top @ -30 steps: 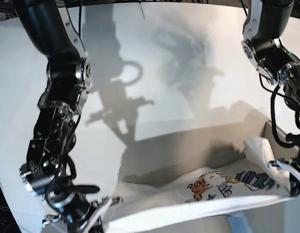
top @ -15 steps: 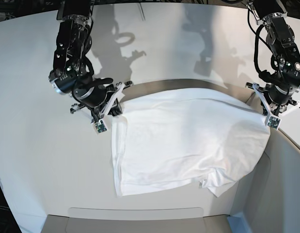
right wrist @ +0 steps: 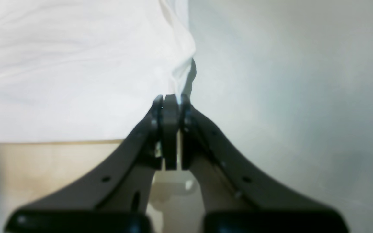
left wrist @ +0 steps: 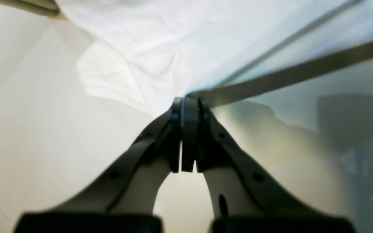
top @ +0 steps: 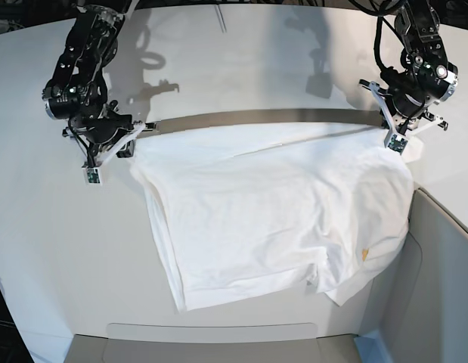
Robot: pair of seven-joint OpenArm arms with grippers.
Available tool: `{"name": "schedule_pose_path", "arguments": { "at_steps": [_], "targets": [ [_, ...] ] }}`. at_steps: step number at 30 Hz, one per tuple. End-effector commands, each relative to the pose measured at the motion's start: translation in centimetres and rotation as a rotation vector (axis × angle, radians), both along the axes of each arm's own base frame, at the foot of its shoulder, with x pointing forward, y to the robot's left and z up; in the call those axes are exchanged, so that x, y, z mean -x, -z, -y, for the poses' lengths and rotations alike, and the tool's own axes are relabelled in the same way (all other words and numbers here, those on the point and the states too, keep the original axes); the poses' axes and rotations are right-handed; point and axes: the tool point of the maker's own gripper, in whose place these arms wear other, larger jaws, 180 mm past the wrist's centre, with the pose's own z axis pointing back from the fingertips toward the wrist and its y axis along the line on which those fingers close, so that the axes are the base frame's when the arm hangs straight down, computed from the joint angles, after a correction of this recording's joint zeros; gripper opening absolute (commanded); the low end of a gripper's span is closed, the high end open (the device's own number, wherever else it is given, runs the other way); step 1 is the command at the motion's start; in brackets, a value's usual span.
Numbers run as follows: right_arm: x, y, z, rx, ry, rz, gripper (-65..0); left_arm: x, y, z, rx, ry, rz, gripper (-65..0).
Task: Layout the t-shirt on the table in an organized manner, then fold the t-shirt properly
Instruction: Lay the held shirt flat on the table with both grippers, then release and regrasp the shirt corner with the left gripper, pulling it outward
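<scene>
Both grippers, left (top: 398, 142) and right (top: 94, 172), were clamped on t-shirt (top: 271, 212) corners (orange mark up), spreading it toward the desk's (top: 52, 249) far edge.

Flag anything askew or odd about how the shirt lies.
The t-shirt hangs crooked between the two shut end effectors, left and right. Its lower right corner is bunched in folds, and the left side is fairly straight.

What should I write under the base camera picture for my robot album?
Both grippers, left and right, hold the white t-shirt stretched over the table.
</scene>
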Motion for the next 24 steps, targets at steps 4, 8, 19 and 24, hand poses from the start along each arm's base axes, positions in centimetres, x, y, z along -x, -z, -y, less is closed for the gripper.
{"name": "schedule_pose_path", "arguments": {
  "at_steps": [4,8,19,24],
  "targets": [
    [0.9,-0.2,-0.7,0.05,-0.076,-0.042,-65.0,-0.6,0.4,3.5,0.02,0.113,-0.006,-65.0],
    [1.7,-0.3,2.6,0.045,0.048,-0.034,-65.0,0.1,1.2,5.1,0.034,0.161,-0.036,-65.0],
    [7.1,2.8,5.7,0.054,0.162,-0.183,-65.0,2.4,2.5,4.4,0.013,0.146,-0.121,-65.0],
    [7.8,4.0,0.7,0.03,0.001,-0.224,-65.0,2.3,2.5,4.5,0.02,0.137,-0.118,-65.0]
  ]
}}
